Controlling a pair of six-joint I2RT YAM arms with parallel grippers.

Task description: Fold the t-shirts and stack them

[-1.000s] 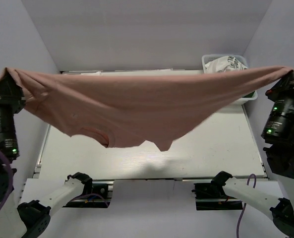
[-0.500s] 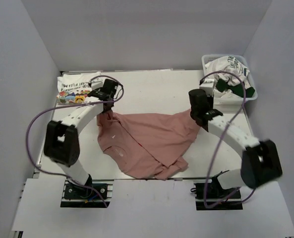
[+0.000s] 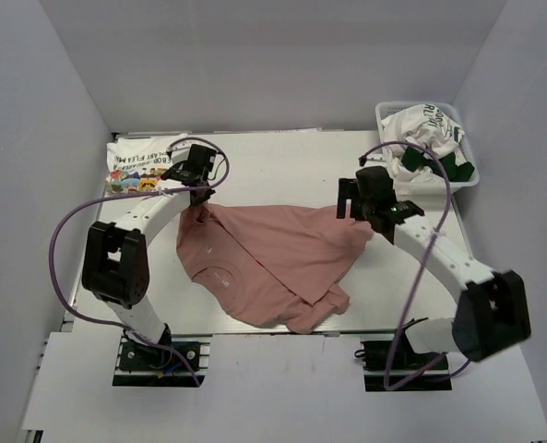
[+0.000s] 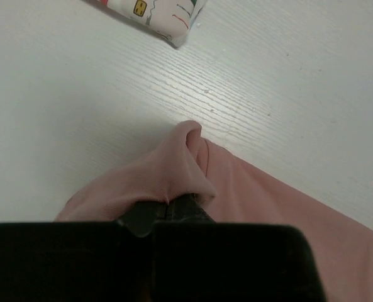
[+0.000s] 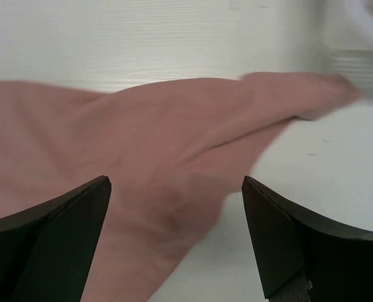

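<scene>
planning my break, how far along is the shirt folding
Done: one white cartoon tee lies folded at the far left. In hand: the pink tee lies rumpled and unfolded, left gripper pinching its corner, right gripper open. Left: more tees in the basket.

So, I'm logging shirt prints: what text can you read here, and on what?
White tee in the basket: dark green lettering, too small to read.
Folded white tee: dark lettering above a cartoon print, only partly readable, including "FLEA".
Pink tee: no text showing.
</scene>
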